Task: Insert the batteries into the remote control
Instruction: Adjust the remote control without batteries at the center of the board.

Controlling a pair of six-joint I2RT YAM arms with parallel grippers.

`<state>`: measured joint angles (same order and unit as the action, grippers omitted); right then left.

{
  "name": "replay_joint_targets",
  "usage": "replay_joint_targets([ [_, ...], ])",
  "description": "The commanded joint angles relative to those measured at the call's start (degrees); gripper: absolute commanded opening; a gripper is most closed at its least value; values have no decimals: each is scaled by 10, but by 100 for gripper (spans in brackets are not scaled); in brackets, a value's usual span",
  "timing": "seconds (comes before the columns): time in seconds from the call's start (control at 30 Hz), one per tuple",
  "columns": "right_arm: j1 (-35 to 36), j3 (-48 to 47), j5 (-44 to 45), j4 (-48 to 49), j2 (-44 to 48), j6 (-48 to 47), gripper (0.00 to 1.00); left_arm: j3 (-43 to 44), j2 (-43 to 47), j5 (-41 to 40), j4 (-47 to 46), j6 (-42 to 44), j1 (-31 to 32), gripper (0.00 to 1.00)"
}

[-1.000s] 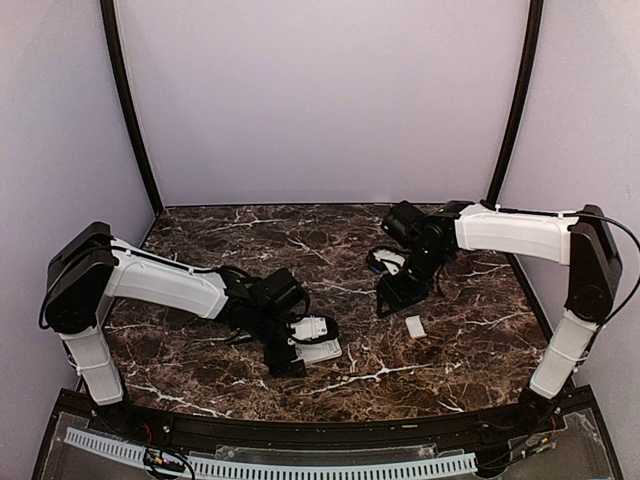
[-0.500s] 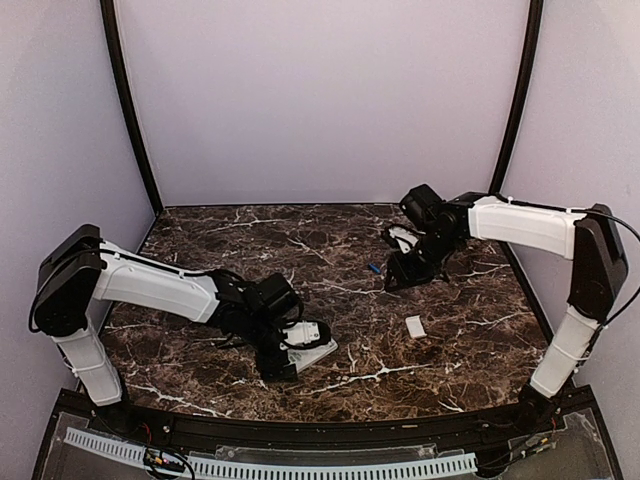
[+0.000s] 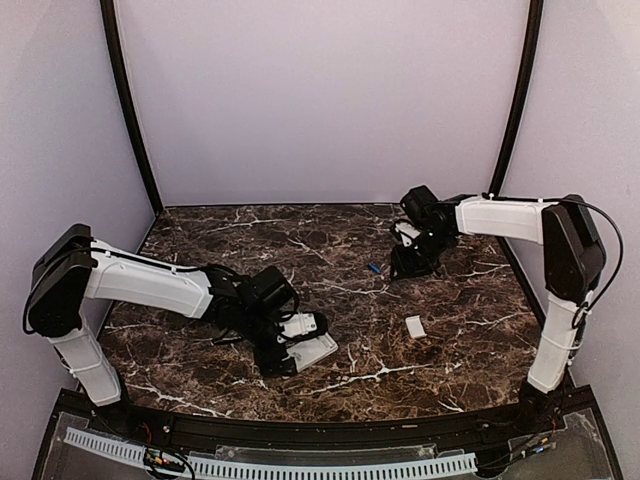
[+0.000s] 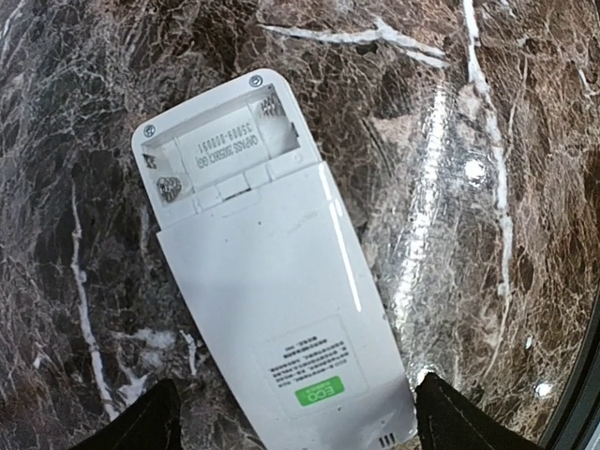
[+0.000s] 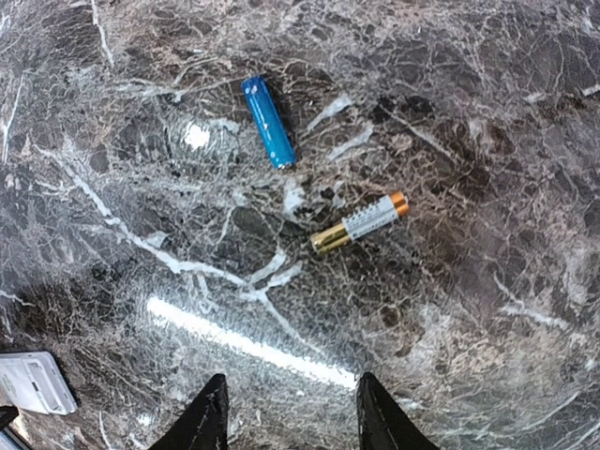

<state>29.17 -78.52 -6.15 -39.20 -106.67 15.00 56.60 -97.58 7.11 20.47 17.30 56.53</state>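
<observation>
Toward the far right corner of the marble counter, a blue battery and a silver-and-gold battery, close together, not touching. Just short of them, the right tool, spread and empty; blue battery straight ahead, long axis nearly crosswise to the closing line, likely the easier pinch. By the near edge, left of centre, the remote control, back up, compartment open and empty, its other end between the fingers of the left tool; pinched or merely straddled, unclear.

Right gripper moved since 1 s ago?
Yes: the right gripper has drawn back toward the rear wall, away from the white cover plate, which stayed put.
</observation>
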Motion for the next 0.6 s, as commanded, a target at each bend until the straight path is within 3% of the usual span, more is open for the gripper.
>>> replay_joint_targets([
  [0.0, -13, -30, 22, 15, -23, -6, 45, 8, -17, 35, 11, -11, 1, 86],
  [0.3, -29, -51, 13, 25, -61, 6, 45, 24, -31, 64, 16, 6, 2, 87],
  [0.57, -30, -78, 27, 24, -95, 19, 43, 31, -72, -27, 40, 26, 2, 82],
])
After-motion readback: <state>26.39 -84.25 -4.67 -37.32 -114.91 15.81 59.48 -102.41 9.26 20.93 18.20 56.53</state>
